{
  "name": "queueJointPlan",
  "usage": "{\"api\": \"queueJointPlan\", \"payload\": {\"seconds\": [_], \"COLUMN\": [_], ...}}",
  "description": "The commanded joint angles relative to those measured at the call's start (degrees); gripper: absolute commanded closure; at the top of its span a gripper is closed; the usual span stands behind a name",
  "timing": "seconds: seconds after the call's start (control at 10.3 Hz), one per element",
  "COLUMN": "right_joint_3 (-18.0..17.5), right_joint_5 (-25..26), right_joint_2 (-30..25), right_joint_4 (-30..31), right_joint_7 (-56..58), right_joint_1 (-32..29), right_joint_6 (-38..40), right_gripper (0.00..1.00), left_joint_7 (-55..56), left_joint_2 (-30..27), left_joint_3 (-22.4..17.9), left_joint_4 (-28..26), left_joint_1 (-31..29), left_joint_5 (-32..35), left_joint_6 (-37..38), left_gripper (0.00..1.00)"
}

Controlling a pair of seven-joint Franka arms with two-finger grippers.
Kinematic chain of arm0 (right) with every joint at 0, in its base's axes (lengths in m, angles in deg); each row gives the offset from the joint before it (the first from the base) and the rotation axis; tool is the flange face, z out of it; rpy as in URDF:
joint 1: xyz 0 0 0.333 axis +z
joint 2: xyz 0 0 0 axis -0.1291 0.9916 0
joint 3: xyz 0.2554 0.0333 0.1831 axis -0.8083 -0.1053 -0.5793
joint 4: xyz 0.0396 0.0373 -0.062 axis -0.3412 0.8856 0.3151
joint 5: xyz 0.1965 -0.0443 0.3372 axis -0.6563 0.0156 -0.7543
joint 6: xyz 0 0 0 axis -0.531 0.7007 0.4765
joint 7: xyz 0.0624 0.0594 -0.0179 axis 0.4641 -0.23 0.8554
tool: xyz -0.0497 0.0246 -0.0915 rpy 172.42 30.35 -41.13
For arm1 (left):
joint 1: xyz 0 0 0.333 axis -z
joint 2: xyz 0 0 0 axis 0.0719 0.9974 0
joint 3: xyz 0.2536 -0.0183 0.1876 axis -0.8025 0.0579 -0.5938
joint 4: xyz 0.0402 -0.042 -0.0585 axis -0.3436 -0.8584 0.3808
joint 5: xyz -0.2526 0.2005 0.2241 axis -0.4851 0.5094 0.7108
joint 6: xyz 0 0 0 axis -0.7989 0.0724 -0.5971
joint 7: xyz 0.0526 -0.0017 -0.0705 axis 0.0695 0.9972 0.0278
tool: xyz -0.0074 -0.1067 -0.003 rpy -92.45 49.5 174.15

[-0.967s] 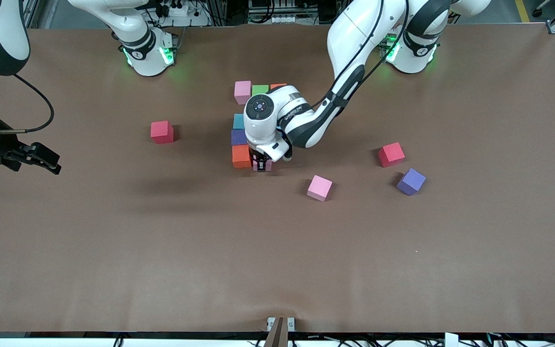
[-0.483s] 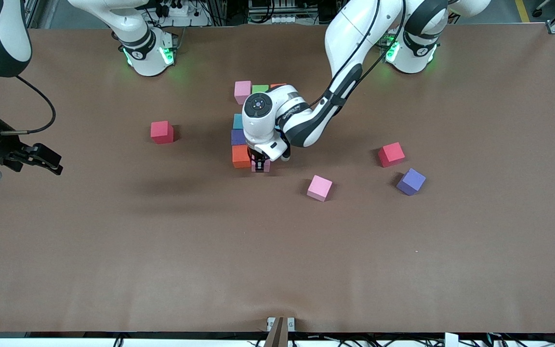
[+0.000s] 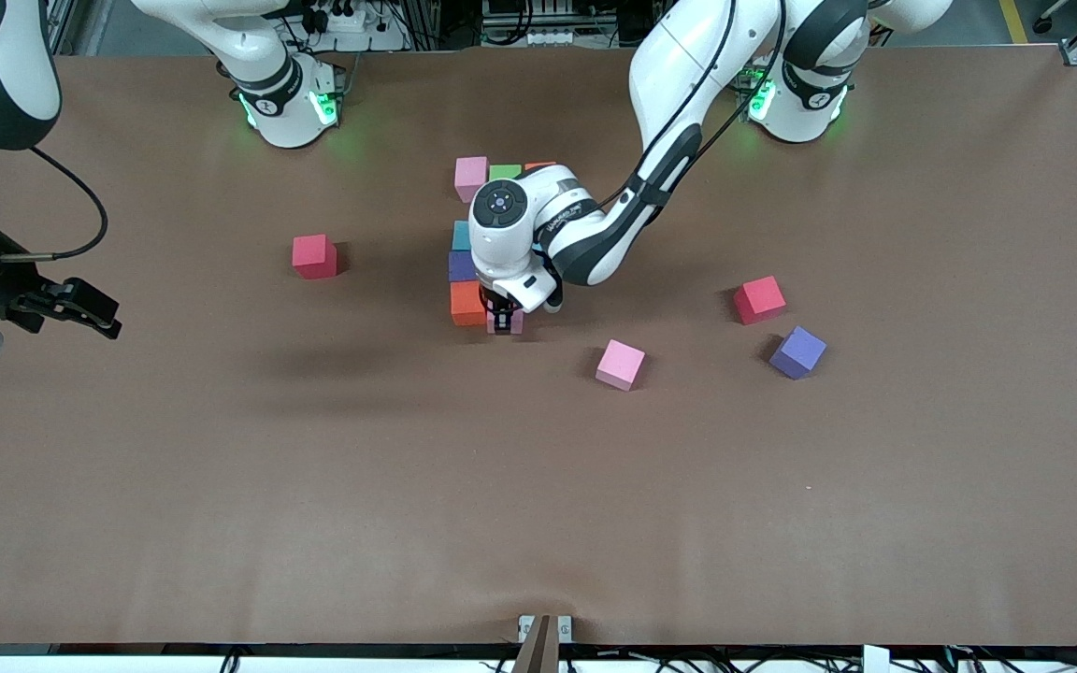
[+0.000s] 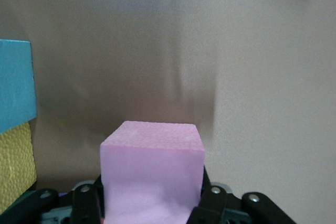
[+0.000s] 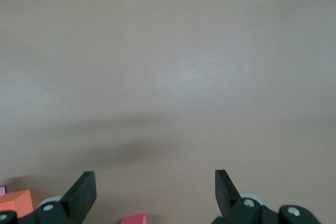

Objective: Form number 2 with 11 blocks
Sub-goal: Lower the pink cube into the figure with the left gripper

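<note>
Down at the middle of the table (image 3: 538, 486), the left gripper (image 3: 504, 321) sits low with its two fingers (image 4: 86, 203) pressed against opposite sides of the held pink block (image 4: 149, 166), which rests on the brown surface. That block sits just beside the orange block (image 3: 468, 304), on the side toward the left arm's end, at the end of the half-built number 2 (image 3: 464, 250) nearest the front camera. From the orange block a column runs away from the front camera: the purple block (image 3: 462, 266), then the light blue block (image 3: 462, 234). The left arm's wrist covers the middle of the figure, but its own camera catches a yellow block (image 4: 16, 166) next to the light blue one. At the end nearest the robots' bases stand the farthest pink block (image 3: 470, 178), the green block (image 3: 505, 173) and a sliver of a second orange block (image 3: 538, 167) in a row. Off toward the left arm's end lie a loose pink block (image 3: 620, 365), a red cube (image 3: 760, 299) and a loose purple block (image 3: 797, 352); another red cube (image 3: 314, 256) sits alone toward the right arm's end. The right gripper (image 3: 94, 313) waits in the air over the table's edge at that end, its fingers (image 5: 84, 192) spread wide with nothing between them.
</note>
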Motion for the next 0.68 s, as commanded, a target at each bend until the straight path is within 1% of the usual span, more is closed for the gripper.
{"api": "queueJointPlan", "payload": {"seconds": [0.0, 0.58], "right_joint_3": [-0.34, -0.34], "right_joint_5": [0.94, 0.94], "right_joint_2": [0.65, 0.66], "right_joint_4": [-1.57, -1.66], "right_joint_7": [0.54, 0.45], "right_joint_1": [-0.51, -0.60], "right_joint_6": [1.31, 1.13], "right_gripper": [0.00, 0.00], "left_joint_7": [0.46, -1.21], "left_joint_2": [1.48, 0.34], "left_joint_3": [-0.70, -0.61], "left_joint_4": [1.64, 1.55], "left_joint_1": [0.89, 0.80], "left_joint_5": [1.20, 1.29], "left_joint_6": [-0.73, 0.23], "left_gripper": [0.00, 0.00]}}
